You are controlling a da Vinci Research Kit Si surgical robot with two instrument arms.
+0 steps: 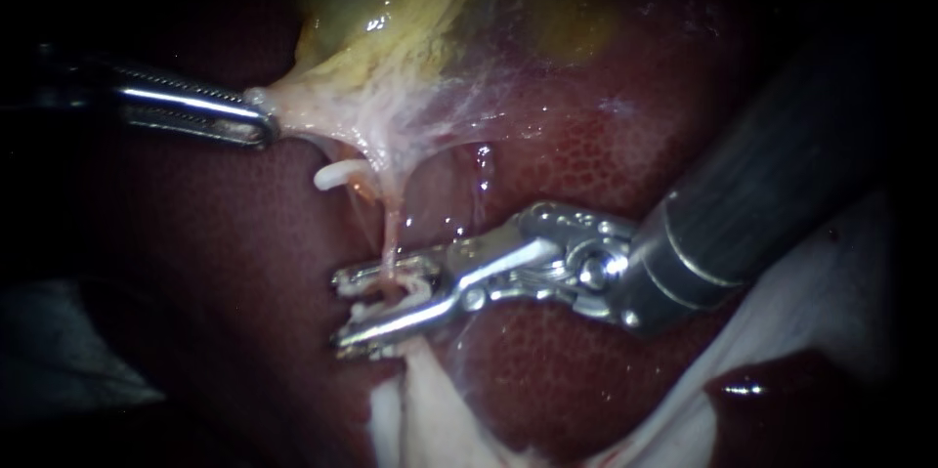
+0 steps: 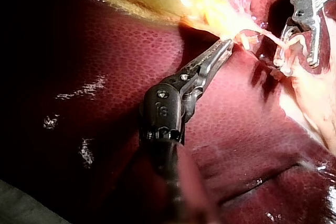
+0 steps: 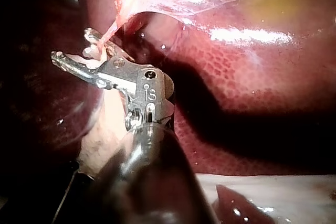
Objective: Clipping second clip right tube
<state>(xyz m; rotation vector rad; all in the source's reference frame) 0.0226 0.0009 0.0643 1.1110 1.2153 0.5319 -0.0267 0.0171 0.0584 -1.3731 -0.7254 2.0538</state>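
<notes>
Jaws of the left tool point(image 1: 262, 122) are ridged steel, clamping together on pale stringy tissue at the neck of the gallbladder point(image 1: 391, 9). That is showing glossy yellow-green, with webby film fanning off it. On the right tool point(image 1: 340, 310): dark shaft, polished steel hinge, two slim jaws standing apart, both bearing on a white clip point(image 1: 391, 294) seated between them. The right tube point(image 1: 393, 234), a thin pink strand, is running down from the film into that clip. The liver point(image 1: 567, 165) is looking dark red, wet, finely speckled. A small white hooked piece point(image 1: 337, 173) is sitting just beside the tube; can't tell what it's gripping. The tube's lower end is hiding behind the jaws.
</notes>
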